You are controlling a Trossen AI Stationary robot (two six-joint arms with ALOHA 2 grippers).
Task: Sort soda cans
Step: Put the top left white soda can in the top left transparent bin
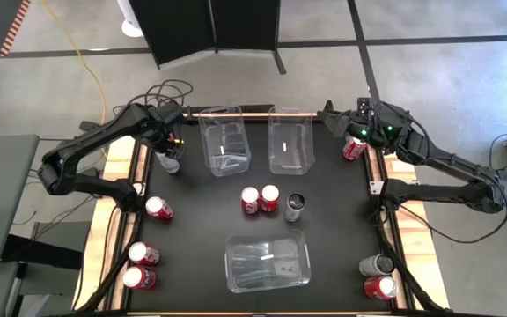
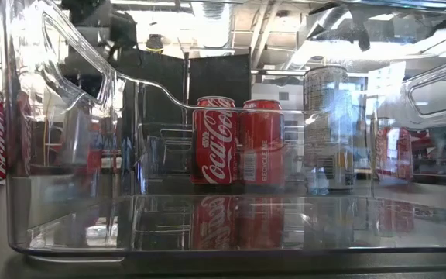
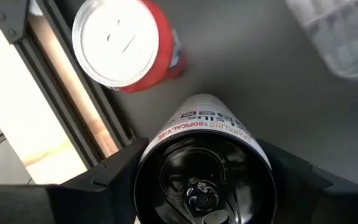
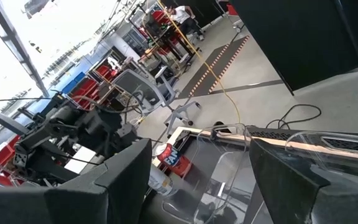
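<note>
A silver can point(image 3: 204, 168) hung off the table near its far left edge, just left of a clear bin point(image 1: 224, 141). The left gripper point(image 3: 197, 186) gripped it, a finger at each side. A red can point(image 3: 129, 43) stood just beside it. Two red cans point(image 1: 260, 200) and a silver one point(image 1: 294, 208) stood at the table's middle. The right gripper point(image 4: 197, 180) hung with fingers apart over the far right corner, above another red can point(image 1: 353, 148).
</note>
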